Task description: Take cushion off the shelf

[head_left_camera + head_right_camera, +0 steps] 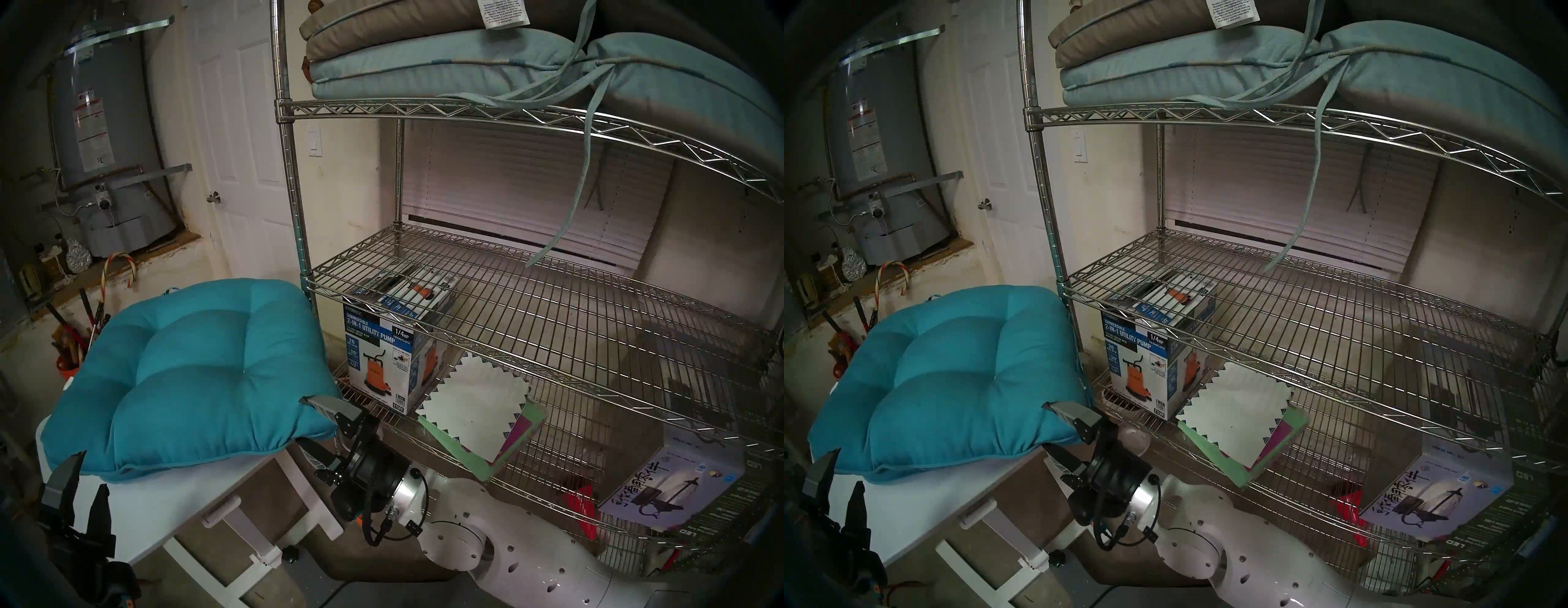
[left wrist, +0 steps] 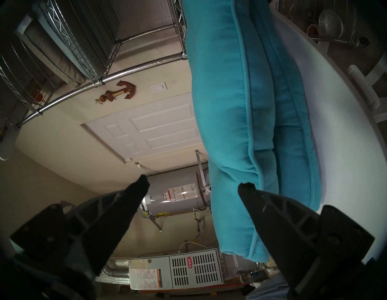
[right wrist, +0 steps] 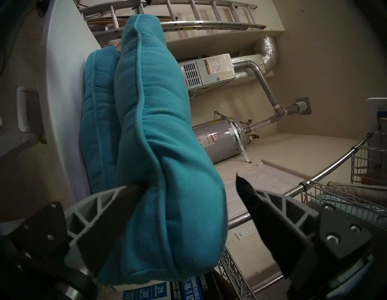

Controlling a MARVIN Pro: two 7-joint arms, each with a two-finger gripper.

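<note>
A teal tufted cushion (image 1: 191, 369) lies on the small white table (image 1: 191, 488), left of the chrome wire shelf (image 1: 292, 170). In the wrist views it rests on a second teal cushion (image 3: 98, 104). My right gripper (image 1: 316, 429) is open around its near right corner (image 3: 188, 209). One fingertip (image 3: 138, 186) touches the underside, the other (image 3: 240, 182) stands clear of it. My left gripper (image 1: 90, 473) is open at the cushion's front left corner (image 2: 236, 220), holding nothing. The shelf's middle tier is bare. Pale blue and tan cushions (image 1: 424, 63) are stacked on its top tier.
On the lower tiers stand a utility pump box (image 1: 382, 352), loose paper sheets (image 1: 475, 407) and a lamp box (image 1: 670, 479). Ties hang from the top cushions (image 1: 581, 170). Behind the table are a water heater (image 1: 102, 127), a white door (image 1: 237, 127) and a bucket of tools (image 1: 68, 361).
</note>
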